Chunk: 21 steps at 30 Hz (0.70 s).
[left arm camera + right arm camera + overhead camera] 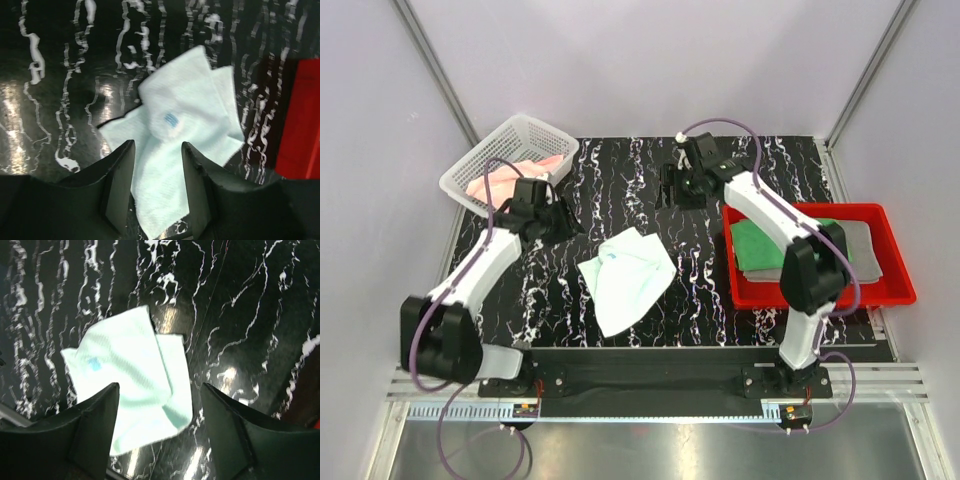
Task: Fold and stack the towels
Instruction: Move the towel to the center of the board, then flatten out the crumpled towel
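Mint-white soft cloth towel [628, 278] lay rumpled at mid black white-veined worktop [620, 180], between the two arms, one flap doubled over its far side. Left gripper [560, 220] stood half parted and empty, poised over the towel's left part in the left wrist view [157, 145]. Right gripper [682, 185] stood wide and empty, far of the towel

Judged step: spread this towel flat, then fold it

- Take two neighbouring corners, one per gripper; pinch a single layer only, since the doubled flap [172, 375] could be caught with it
- Pull apart lightly to flatten before folding corner to corner

Edges and room:
- Towel's near tip sat close to the worktop's near edge; draw it farward first
- Red plastic tray [820, 298], with folded dark green towel [755, 245] and grey towel [860, 245], lay near on the right; its wall limits a rightward sweep
- White mesh basket [455, 185] holding pink cloth [510, 175] sat far left, beside the left gripper
- Bare worktop lay far and left of the towel
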Tool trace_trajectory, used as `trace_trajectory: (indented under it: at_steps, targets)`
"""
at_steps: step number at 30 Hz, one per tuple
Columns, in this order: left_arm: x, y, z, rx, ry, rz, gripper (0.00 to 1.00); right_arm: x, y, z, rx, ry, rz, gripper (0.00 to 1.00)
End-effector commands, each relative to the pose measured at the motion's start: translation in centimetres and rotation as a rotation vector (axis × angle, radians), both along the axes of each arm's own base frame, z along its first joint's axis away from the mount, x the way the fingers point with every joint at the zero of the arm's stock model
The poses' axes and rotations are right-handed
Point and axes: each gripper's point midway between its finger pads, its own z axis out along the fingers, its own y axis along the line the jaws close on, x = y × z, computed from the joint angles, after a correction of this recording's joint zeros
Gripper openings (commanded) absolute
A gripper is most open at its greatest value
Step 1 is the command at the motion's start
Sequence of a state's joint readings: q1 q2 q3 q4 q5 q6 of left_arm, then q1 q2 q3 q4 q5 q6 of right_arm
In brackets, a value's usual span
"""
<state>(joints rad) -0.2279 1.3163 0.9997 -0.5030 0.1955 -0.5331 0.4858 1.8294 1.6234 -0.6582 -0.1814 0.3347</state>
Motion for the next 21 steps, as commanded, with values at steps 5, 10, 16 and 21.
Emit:
trace_trajectory:
  at_steps: [5,10,16,21]
  targets:
    - [0.2,1.4,-6.0,0.024,0.160,0.093,0.43,2.7,4.0,-5.2,-0.059,-0.009,0.127,0.62]
    - [-0.1,1.7,-8.2,0.039,0.197,0.112,0.43,2.9,7.3,-7.0,0.019,-0.004,0.263,0.58]
    - [0.1,1.6,-10.3,0.041,0.251,0.130,0.40,3.5,9.8,-10.8,0.034,0.038,0.323,0.54]
    - [0.1,1.1,-11.1,0.018,0.268,0.122,0.38,3.9,10.3,-13.3,-0.059,0.019,0.330,0.53]
